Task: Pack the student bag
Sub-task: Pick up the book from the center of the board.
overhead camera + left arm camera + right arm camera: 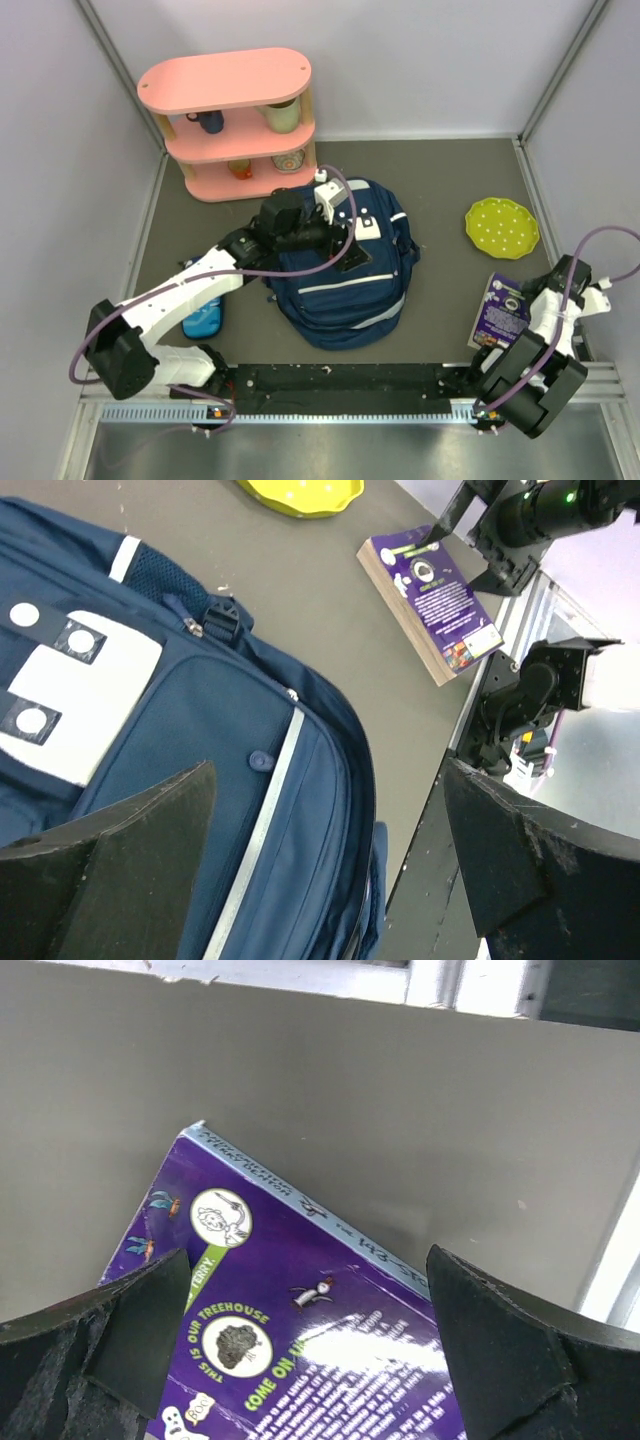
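- Left gripper [328, 780] gapes empty over the student bag [200, 730].
- Right gripper [308, 1260], wide open and empty, hovers over the purple book [300, 1360]; a shallow pinch could skid it away.

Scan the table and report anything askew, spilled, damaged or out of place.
Nothing looks spilled or damaged. The purple paperback book lies skewed to the table edge, beside the right arm. A small bright-blue pencil case is half hidden under the left arm. The navy blue fabric backpack lies flat mid-table.
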Available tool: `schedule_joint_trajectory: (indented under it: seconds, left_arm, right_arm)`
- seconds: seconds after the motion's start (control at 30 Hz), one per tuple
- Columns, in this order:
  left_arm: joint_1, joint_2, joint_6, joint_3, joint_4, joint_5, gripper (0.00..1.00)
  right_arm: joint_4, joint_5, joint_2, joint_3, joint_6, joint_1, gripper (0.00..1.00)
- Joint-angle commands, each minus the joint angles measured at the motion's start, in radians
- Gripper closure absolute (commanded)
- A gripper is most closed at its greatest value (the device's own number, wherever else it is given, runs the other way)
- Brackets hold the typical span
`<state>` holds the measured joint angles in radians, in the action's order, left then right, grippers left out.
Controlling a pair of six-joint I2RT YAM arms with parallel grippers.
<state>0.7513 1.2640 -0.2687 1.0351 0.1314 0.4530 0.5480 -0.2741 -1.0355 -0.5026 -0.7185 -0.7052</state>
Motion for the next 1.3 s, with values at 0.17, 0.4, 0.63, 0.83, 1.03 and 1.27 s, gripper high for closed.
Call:
schedule_joint_trajectory:
  seconds: [0.17, 0.4, 0.63, 0.83, 1.03, 1.27]
  left_arm:
    - [0.097, 0.201, -0.087, 0.157, -0.154, -0.019, 0.01]
    - [0.204, 0.458, -0.177, 0.351, -0.161, -0.043, 0.01]
    - [0.263, 0.675, -0.309, 0.47, -0.147, -0.056, 0.04]
    - [0.283, 0.776, -0.4, 0.474, -0.157, -0.086, 0.04]
    - [0.292, 0.915, -0.443, 0.539, -0.17, -0.04, 0.04]
    - [0.31, 1.018, -0.463, 0.635, -0.136, 0.009, 0.07]
  right_arm:
    - [-0.155, 0.354, 0.034, 0.162, 0.007, -0.007, 0.07]
    - [-0.126, 0.53, 0.124, 0.205, 0.027, -0.004, 0.13]
    - [-0.074, 0.654, 0.195, 0.213, 0.021, -0.005, 0.17]
    - [-0.037, 0.708, 0.223, 0.19, 0.042, -0.004, 0.17]
    - [-0.011, 0.759, 0.216, 0.191, 0.074, -0.004, 0.16]
    - [-0.007, 0.774, 0.247, 0.202, 0.071, 0.001, 0.16]
